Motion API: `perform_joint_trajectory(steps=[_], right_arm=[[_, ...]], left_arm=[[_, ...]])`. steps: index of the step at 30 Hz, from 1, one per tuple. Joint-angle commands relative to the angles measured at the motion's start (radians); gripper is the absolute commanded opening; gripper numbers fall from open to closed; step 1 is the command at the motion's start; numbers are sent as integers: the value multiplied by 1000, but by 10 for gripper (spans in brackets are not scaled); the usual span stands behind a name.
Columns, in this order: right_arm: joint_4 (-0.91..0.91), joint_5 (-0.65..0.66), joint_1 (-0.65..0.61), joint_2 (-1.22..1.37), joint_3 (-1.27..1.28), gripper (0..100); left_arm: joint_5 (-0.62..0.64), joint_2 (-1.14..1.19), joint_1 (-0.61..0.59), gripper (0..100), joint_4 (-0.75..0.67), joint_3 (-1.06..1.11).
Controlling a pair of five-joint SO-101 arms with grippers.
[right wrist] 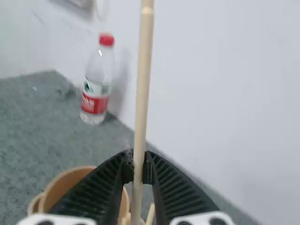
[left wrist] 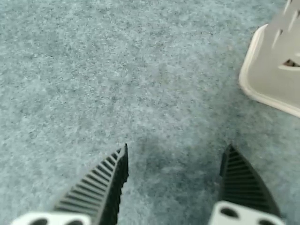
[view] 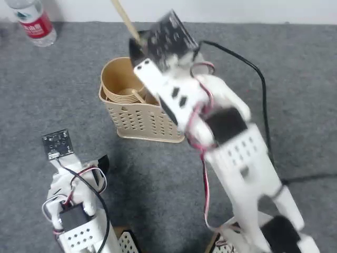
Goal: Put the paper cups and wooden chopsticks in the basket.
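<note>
The end effector (right wrist: 137, 158) pinches a wooden chopstick (right wrist: 143, 84) over a paper cup (right wrist: 58, 185).

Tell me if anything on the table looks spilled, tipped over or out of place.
Nothing stands out. The basket stands upright with the paper cups nested inside, the right gripper holds a chopstick above it, and the water bottle stands upright by the wall.
</note>
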Motion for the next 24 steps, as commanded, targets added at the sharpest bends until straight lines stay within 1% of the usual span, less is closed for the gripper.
perform_joint_trajectory(steps=[1,4,7,11,13,15,19,20,21,24], right_arm=[[-10,-132,77,28,-23,7],[-65,-193,124,5,107,7],[-180,-196,127,-64,328,7],[-381,-193,104,-226,635,7],[-444,-193,99,-300,749,7],[-456,-189,96,-351,819,7],[-364,-120,90,-392,842,13],[-341,-114,88,-398,841,32],[-321,-117,88,-407,838,72],[-249,-117,88,-433,825,236]], left_arm=[[-11,-14,8,298,0,-7],[-11,-14,8,298,0,-7],[-11,-14,8,298,0,-7],[-11,-14,8,298,0,-7],[-11,-14,8,298,0,-7],[-11,-14,8,298,0,-7],[-11,-14,8,298,0,-7],[-11,-14,8,298,0,-7],[-11,-14,8,298,0,-7],[-11,-14,8,298,0,-7]])
